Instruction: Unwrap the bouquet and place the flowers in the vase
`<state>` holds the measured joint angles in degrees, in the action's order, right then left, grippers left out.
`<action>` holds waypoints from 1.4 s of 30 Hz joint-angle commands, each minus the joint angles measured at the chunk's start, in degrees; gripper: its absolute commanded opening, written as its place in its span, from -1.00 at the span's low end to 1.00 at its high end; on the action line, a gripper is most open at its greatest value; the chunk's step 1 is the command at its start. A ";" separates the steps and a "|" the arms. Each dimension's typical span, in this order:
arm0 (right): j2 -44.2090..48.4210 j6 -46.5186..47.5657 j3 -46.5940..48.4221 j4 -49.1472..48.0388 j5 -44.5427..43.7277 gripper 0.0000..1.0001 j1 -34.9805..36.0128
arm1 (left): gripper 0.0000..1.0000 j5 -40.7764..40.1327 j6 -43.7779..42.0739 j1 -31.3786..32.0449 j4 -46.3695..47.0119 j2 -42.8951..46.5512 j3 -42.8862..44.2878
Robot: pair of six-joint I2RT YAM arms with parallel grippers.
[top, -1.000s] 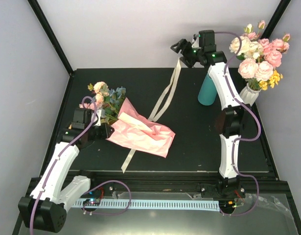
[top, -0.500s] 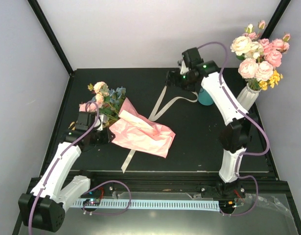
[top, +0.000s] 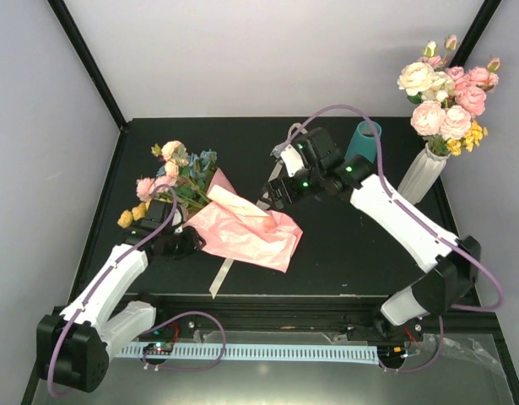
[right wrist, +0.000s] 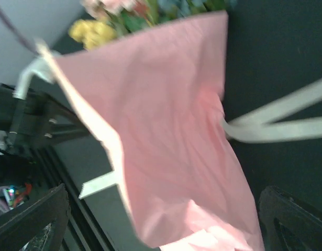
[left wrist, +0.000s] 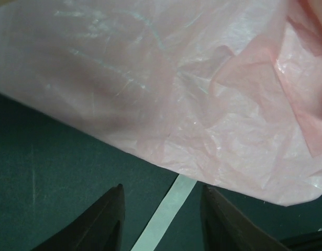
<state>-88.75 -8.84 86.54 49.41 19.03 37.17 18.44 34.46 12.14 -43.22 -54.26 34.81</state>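
Ribbon (top: 218,277) of cream colour is lying nearest to the arm bases, with its end sticking out from under the pink wrapping paper (top: 246,229) toward 7 o'clock. The paper is lying crumpled and spread open on the black table (top: 343,253), a little left of the middle. The left gripper (left wrist: 162,191) is hovering low at the paper's 9 o'clock edge. Its fingers are standing a narrow way apart and holding nothing, and the ribbon strip is showing on the table between them. The right gripper (right wrist: 163,196) is hanging over the paper's 1 o'clock corner, fingers spreading wide and empty. The flowers (top: 170,173) are lying at 10 o'clock from the paper, with the heads out on the table and the stems reaching to the paper edge. The teal vase (top: 363,141) is standing upright at 1 o'clock on the table, well apart from the flowers. Near it, at its 3 o'clock, a white ribbed vase (top: 421,175) is holding bigger pink and cream roses (top: 449,93).
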 commanded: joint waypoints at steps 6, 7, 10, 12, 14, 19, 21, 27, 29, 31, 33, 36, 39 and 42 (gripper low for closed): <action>2.94 6.03 -6.77 -12.11 4.99 0.99 6.08 | 0.33 -3.93 11.98 0.60 6.12 3.88 -6.11; 1.65 7.05 -5.36 -11.08 3.43 0.99 7.25 | 0.36 -3.14 13.11 0.58 8.31 3.90 -7.16; -2.99 7.97 -1.54 -7.58 -4.37 0.96 9.48 | 0.37 -1.36 15.73 0.57 12.72 3.60 -9.85; -6.97 7.96 1.54 -4.69 -7.78 0.90 10.06 | 0.37 -0.89 16.40 0.56 15.27 3.27 -11.09; -9.71 7.88 4.19 -2.16 -9.55 0.75 10.41 | 0.36 -0.69 16.22 0.52 18.06 2.73 -12.01; -11.57 4.86 7.09 -1.23 -13.23 -0.16 10.52 | 0.22 -0.98 14.37 0.51 23.16 -2.36 -12.19; -11.37 2.89 8.08 -0.89 -17.26 -0.61 10.45 | 0.12 -1.26 13.65 0.51 23.94 -4.82 -11.43; -9.66 -1.03 9.12 0.57 -25.07 -0.97 10.18 | -0.74 -2.86 11.94 0.51 26.54 -8.39 -10.17; -8.86 -3.41 8.61 1.34 -28.04 -0.97 9.69 | -0.95 -4.02 10.61 0.51 25.90 -8.91 -8.99; -8.07 -5.51 7.51 2.10 -29.82 -0.97 8.46 | -0.97 -5.63 8.81 0.51 24.69 -9.41 -7.46; -7.32 -6.97 5.98 3.13 -30.51 -0.97 6.69 | -0.97 -7.05 6.48 0.46 23.42 -10.26 -5.81; -5.26 -7.99 1.50 4.00 -30.30 -0.97 4.04 | -0.97 -7.96 2.44 0.34 21.96 -13.26 -3.03; -2.29 -8.44 -3.92 3.60 -28.47 -0.97 2.16 | -0.97 -8.26 -1.27 0.25 20.86 -18.08 0.05; 0.62 -9.02 -9.42 3.03 -27.26 -0.97 2.03 | -0.97 -8.15 -3.51 0.16 20.66 -22.53 2.94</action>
<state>-91.81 -15.81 82.35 50.85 -8.73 39.09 11.94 36.14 12.47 -21.32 -73.36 33.85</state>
